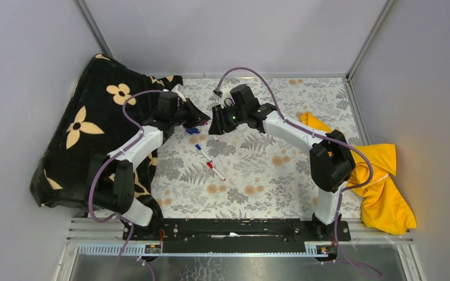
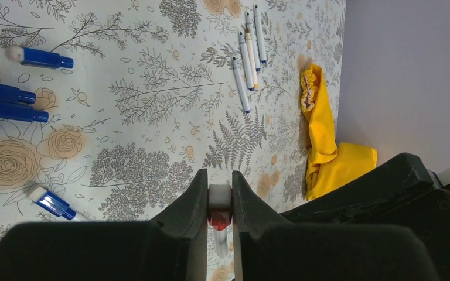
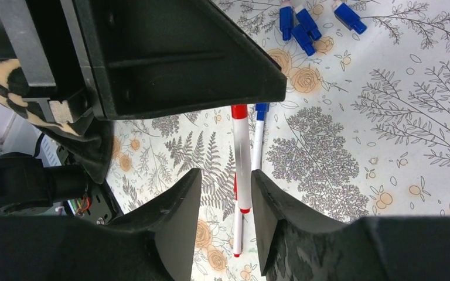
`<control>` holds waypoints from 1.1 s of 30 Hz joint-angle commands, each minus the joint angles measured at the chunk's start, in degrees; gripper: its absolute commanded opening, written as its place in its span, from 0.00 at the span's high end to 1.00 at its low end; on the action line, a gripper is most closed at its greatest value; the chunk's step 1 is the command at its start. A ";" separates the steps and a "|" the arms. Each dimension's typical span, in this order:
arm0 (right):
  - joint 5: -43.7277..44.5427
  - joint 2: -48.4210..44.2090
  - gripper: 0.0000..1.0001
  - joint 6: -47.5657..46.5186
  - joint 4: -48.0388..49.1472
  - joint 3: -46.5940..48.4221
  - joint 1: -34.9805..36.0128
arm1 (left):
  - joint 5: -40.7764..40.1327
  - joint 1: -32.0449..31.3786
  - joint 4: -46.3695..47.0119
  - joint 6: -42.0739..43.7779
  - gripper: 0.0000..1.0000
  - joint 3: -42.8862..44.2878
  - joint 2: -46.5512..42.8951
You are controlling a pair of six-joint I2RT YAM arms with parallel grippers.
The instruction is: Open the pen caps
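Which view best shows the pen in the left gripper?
Right wrist: the pen shows almost whole between the right gripper's open fingers. Left wrist shows only a stub pinched in the left gripper. Top view: the arms hide it.

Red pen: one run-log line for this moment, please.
left gripper: shut on red pen | right gripper: open, astride its barrel | blue caps: lying loose
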 commanded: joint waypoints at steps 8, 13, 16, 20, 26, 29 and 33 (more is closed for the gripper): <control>0.84 -1.39 0.55 -0.57 1.49 0.65 -0.24 | 1.79 -0.39 0.05 1.01 1.00 0.81 -2.61; 0.17 -0.09 0.56 -0.08 2.71 0.97 -0.29 | 5.29 -0.39 1.85 -1.00 1.00 0.15 -2.53; -0.19 0.32 0.56 0.31 3.29 1.20 -0.26 | 6.50 -0.54 2.70 -1.65 1.00 -0.06 -2.54; -1.00 1.26 0.57 0.93 3.37 2.45 -0.29 | 7.82 -0.85 3.95 -3.04 1.00 -0.31 -2.30; -1.10 1.88 0.83 1.66 3.71 2.49 -0.26 | 8.96 -1.09 5.93 -5.42 1.00 -0.24 -1.40; -0.41 1.92 1.00 2.08 3.41 2.34 -0.27 | 8.39 -1.16 6.73 -7.13 1.00 -0.22 -0.52; 1.83 1.94 1.00 2.79 1.69 2.63 -0.29 | 3.39 -1.18 6.30 -8.98 1.00 -0.47 0.55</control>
